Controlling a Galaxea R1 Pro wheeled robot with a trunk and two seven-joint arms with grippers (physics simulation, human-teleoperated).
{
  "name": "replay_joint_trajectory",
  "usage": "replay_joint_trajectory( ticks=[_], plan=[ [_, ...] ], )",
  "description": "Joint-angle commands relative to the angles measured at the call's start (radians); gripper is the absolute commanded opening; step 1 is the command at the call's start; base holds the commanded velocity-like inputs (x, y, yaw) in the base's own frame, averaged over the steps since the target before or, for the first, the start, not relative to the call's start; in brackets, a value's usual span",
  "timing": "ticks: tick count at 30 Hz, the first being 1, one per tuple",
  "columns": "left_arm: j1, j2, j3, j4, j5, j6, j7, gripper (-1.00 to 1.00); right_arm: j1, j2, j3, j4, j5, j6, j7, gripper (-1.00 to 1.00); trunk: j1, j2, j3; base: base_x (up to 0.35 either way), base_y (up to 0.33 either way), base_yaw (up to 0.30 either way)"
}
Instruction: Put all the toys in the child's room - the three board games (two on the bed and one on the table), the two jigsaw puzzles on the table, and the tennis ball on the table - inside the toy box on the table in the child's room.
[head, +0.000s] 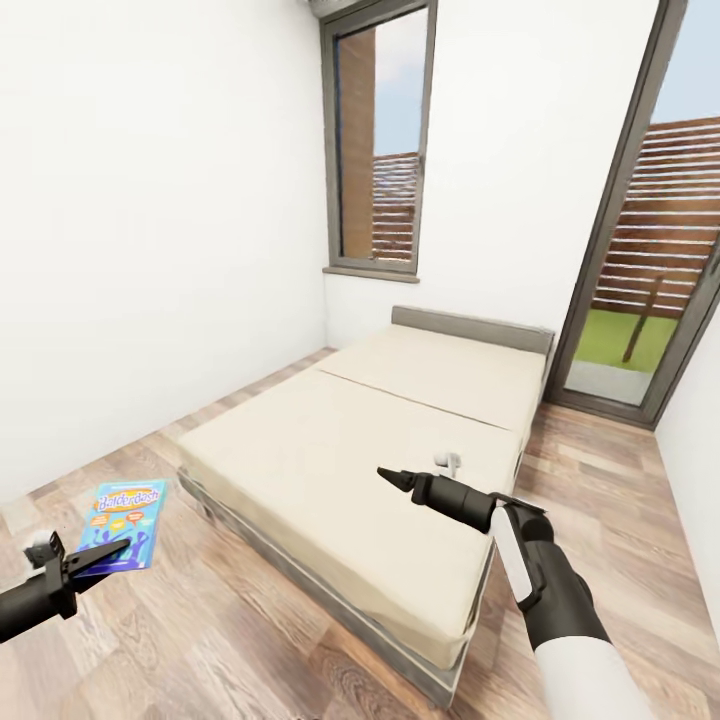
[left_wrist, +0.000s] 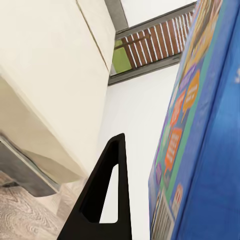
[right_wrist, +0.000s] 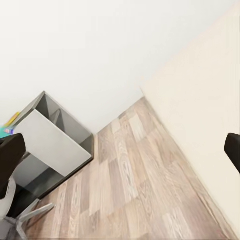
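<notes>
From the head view we look down over a bare beige bed (head: 400, 470) with a grey frame and a low grey headboard (head: 472, 328), standing on a wood-plank floor (head: 230, 640) in a white-walled room; a tall narrow window (head: 378, 140) rises behind the headboard and a glass door (head: 650, 230) at the right opens on a slatted fence and grass. Our right arm reaches over the near right part of the mattress, its gripper (head: 398, 478) dark and pointed toward the bed's middle, with nothing between its tips; a small white part of the gripper itself shows against the mattress. At the lower left our left gripper (head: 100, 556) is clamped on the blue board game (head: 124, 524), a flat box with cartoon figures, speech bubbles and a yellow title, held above the floor beside the bed's near corner. In the left wrist view one black finger (left_wrist: 102, 200) stands in front of the mattress edge and the grey frame, and the game box (left_wrist: 205, 150) rises close beside it, its blue face crowded with orange and purple bubbles and a barcode near its lower corner. In the right wrist view two dark fingertips (right_wrist: 10, 160) stand far apart, released, over the planks between the mattress edge and a grey open shelf unit (right_wrist: 52, 145) against the white wall.
</notes>
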Motion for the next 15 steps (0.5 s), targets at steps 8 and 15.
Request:
replay_joint_trajectory(
  ticks=[8,15],
  plan=[
    [0.001,0.000,0.001,0.000,0.003,0.005,-0.031,-1.00,0.000,0.001,-0.003,0.007,-0.002,0.003,0.003,1.00,0.000,0.000,-0.001,0.022,0.000,0.283],
    [0.001,0.000,0.002,0.002,0.002,0.002,-0.031,-1.00,0.000,0.001,-0.003,0.022,-0.002,-0.025,0.002,1.00,0.000,0.000,-0.001,0.277,0.044,0.078]
  ],
)
